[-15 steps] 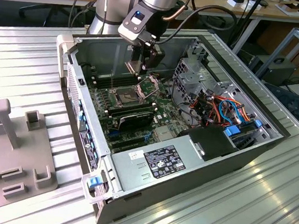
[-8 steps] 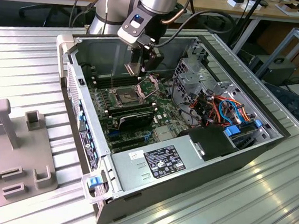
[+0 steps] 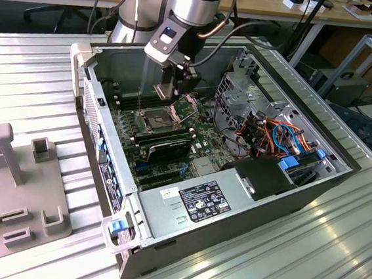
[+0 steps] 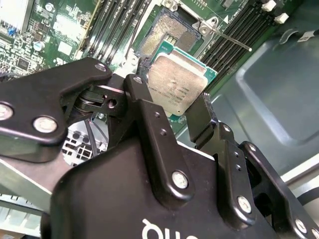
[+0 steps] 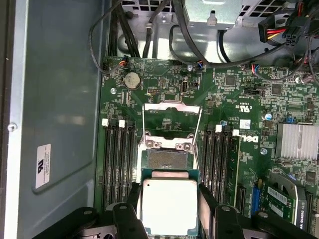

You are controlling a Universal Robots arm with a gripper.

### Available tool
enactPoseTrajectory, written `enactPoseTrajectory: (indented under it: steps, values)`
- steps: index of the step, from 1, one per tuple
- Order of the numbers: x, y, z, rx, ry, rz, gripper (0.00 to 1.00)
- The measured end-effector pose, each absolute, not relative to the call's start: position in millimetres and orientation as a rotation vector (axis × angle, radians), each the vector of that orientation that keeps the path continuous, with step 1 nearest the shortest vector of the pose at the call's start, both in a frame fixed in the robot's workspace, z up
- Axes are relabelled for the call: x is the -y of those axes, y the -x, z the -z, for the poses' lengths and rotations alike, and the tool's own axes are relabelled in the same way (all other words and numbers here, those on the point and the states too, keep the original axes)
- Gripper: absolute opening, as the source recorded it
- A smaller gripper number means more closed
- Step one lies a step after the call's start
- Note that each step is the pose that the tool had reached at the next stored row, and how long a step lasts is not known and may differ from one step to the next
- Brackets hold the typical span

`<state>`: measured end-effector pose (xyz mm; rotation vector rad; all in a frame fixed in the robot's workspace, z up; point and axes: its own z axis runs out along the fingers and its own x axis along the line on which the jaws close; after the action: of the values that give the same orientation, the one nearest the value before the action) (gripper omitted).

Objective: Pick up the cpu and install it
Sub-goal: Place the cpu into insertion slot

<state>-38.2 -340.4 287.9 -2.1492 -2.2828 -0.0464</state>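
- Silvery-tan cpu sits pinched by its edges between the fingers of the gripper, just over the socket.
- Pick-up done; seating left: the socket lies bare, its frame swung open.
- Print on the cpu's face seems too faint to read; a white label lies well apart from the socket.

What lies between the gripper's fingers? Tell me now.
The cpu, clamped between the fingers, near the open socket, as the first wrist view shows.

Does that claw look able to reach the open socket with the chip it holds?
Probably yes: the claw grips the cpu close by the socket, whose metal frame is swung open, nothing between them.
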Motion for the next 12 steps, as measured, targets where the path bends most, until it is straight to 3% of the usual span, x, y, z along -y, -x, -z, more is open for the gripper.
enactPoseTrajectory:
  steps: [12]
  values:
    - [340.4,38.3,-261.1,2.283,2.15,0.045,0.55]
